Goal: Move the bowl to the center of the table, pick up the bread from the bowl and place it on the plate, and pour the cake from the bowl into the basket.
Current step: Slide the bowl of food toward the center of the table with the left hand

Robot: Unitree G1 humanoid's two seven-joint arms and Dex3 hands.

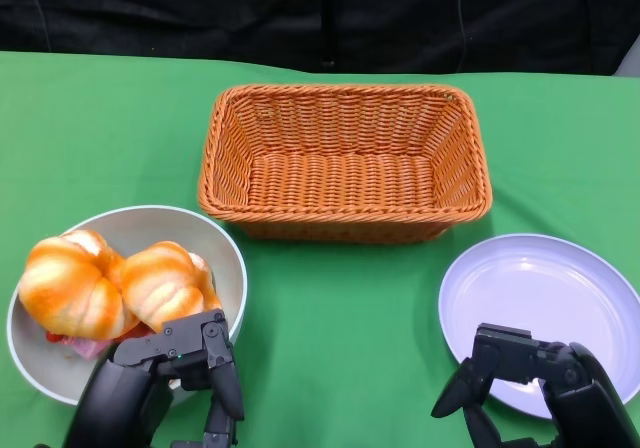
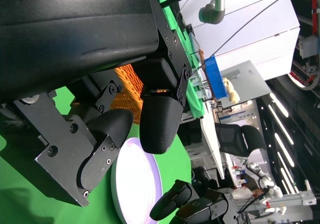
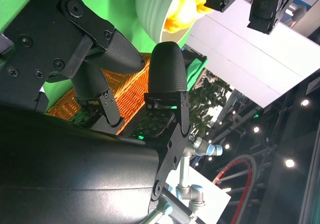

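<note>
One bowl (image 1: 225, 258) sits just beyond the left hand's (image 1: 175, 373) fingers (image 1: 222, 363), with two bread rolls (image 1: 115, 286) in it. One plate (image 1: 545, 298) lies under the right hand's (image 1: 520, 378) fingers (image 1: 455, 393). One wicker basket (image 1: 345, 163) stands farther out, between both hands.

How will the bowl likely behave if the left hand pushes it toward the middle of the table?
The bowl looks rigid and smooth, so it should probably slide on the green cloth rather than bend. Two buns are piled above its rim, so a sudden shove might tip one out. The left hand is at its near edge.
</note>
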